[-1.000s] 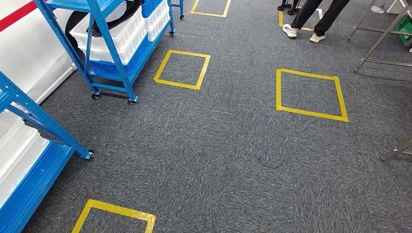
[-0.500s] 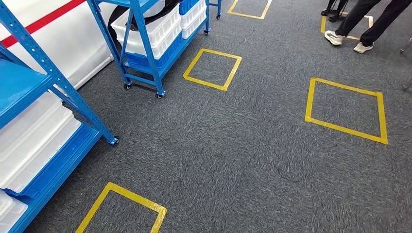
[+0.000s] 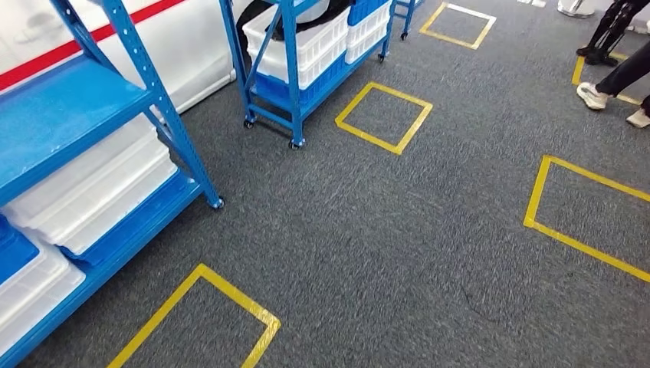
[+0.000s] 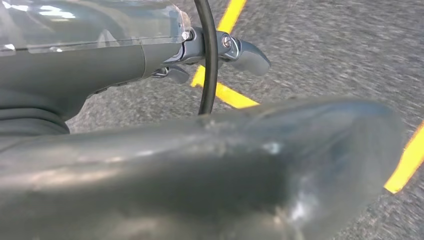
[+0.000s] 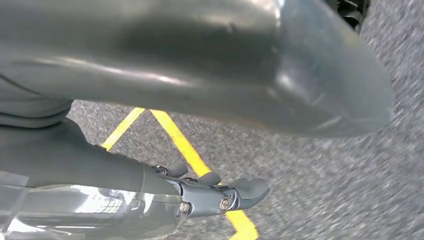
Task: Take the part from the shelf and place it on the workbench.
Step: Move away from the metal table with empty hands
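View has swung left — two blue shelves (image 3: 115,146), left hand (image 4: 150,150) and right hand (image 5: 175,75) fingers apart.

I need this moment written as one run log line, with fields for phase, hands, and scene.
phase: nearing shelf, part not taken | left robot hand: holds nothing | right robot hand: holds nothing | scene: yellow floor squares, person far right

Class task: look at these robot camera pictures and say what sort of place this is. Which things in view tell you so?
Probably a factory or warehouse-style training floor. Blue wheeled shelf racks hold white plastic crates, yellow tape squares mark stations on the grey carpet, and a person's legs show at the far edge.
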